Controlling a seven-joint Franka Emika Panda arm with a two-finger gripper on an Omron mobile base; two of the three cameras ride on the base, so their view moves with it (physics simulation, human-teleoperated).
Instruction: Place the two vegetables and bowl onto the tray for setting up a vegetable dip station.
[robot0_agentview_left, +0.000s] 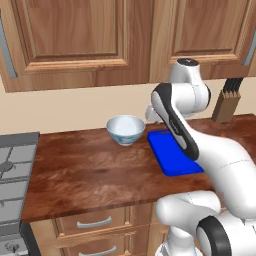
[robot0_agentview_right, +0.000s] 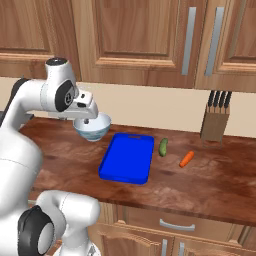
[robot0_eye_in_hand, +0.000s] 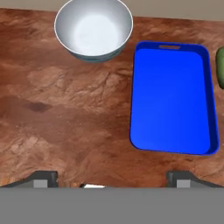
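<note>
While the arm bends high over the counter (robot0_eye_in_hand: 65, 113), its tool (robot0_eye_in_hand: 111, 177) hangs spread; bowl (robot0_eye_in_hand: 93, 29) ahead.

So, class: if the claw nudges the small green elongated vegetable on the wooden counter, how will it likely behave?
The small green elongated vegetable looks rounded, so it would probably roll sideways rather than slide. It lies free on the wooden counter beside the flat blue tray, apparently not touching it. It seems stiff and light, judging by its small size.

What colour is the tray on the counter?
Bright blue all over. The tray shows best in the hand view, lying flat beside the bowl.
</note>
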